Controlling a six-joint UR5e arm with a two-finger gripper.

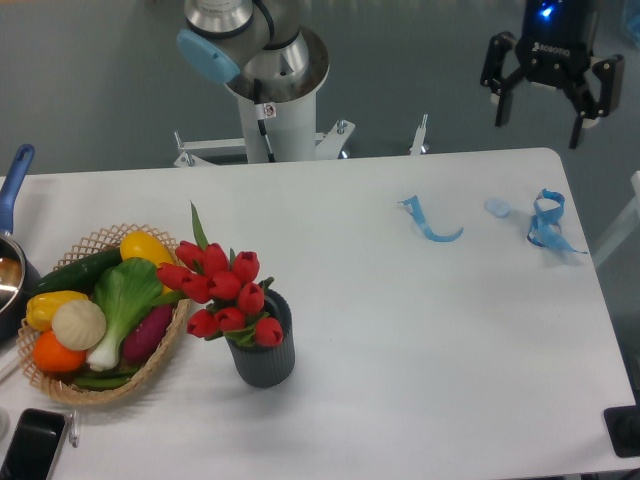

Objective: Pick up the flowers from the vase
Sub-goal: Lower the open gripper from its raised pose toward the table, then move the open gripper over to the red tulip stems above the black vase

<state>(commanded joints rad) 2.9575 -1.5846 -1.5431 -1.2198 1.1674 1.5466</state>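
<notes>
While the tool [539, 108] is held wide and empty above the table's [400, 340] far right corner, the flowers [222, 290] are seen standing in the vase [264, 357], well apart, just beside a wicker basket [160, 350].

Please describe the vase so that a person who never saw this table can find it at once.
On the white table, look near the left front, beside the wicker basket of vegetables. The vase is the short dark grey ribbed cylinder holding the red flowers; nothing else there is grey and upright.
</notes>
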